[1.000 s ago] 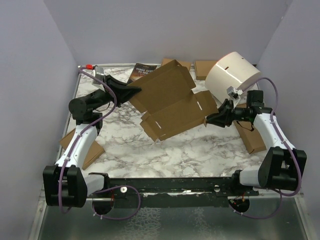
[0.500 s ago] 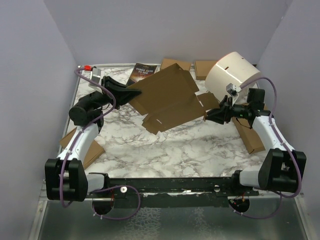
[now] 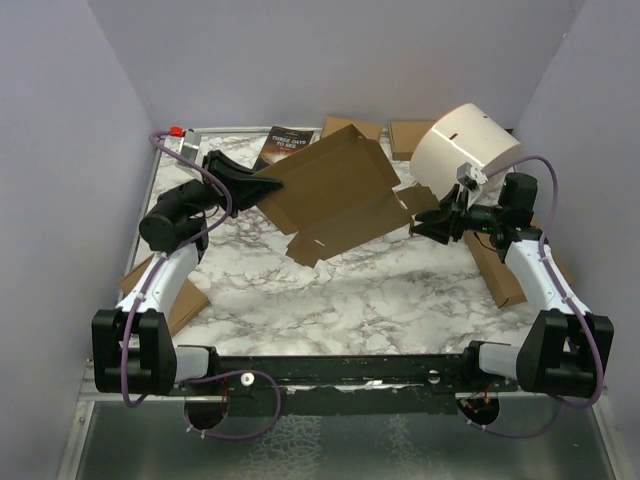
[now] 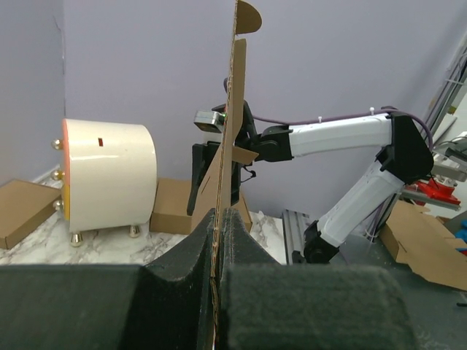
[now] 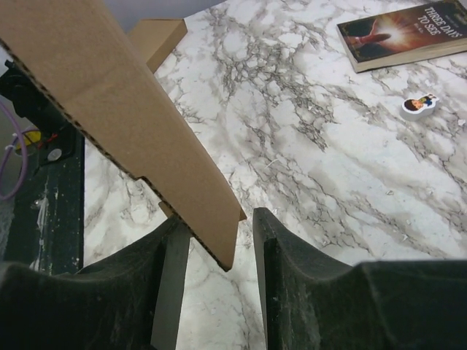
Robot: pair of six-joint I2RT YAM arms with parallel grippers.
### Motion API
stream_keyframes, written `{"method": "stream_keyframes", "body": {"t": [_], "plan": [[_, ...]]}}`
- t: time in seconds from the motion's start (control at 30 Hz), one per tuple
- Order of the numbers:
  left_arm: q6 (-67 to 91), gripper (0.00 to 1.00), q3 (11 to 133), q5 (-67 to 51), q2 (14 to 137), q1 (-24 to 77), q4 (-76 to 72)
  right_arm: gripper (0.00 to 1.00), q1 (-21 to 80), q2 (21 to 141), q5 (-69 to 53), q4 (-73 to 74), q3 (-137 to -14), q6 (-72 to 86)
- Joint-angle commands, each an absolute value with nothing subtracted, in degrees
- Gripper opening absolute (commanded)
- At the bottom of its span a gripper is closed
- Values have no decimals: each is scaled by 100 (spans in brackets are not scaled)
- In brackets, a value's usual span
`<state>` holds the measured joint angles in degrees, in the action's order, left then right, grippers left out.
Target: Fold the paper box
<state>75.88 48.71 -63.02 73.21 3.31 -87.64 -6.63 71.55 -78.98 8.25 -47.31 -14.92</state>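
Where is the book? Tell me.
In the top view, the book lies at the far edge of the table, left of centre, partly behind the raised paper box.

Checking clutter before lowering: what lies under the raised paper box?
Under the paper box, the right wrist view shows marble table, a book and a small cartoon figure. From above, the figure is covered.
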Motion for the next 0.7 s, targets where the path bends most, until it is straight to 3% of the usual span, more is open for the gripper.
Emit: {"method": "stream_keyframes", "body": {"t": [0.0, 0.67], "plan": [[7728, 0, 5101, -6303, 7260, 290, -9541, 41, -624, 7042, -7908, 448, -4733, -1538], [7806, 0, 5420, -6179, 7225, 150, -9404, 48, -658, 6861, -8154, 199, -5061, -1853]]}}
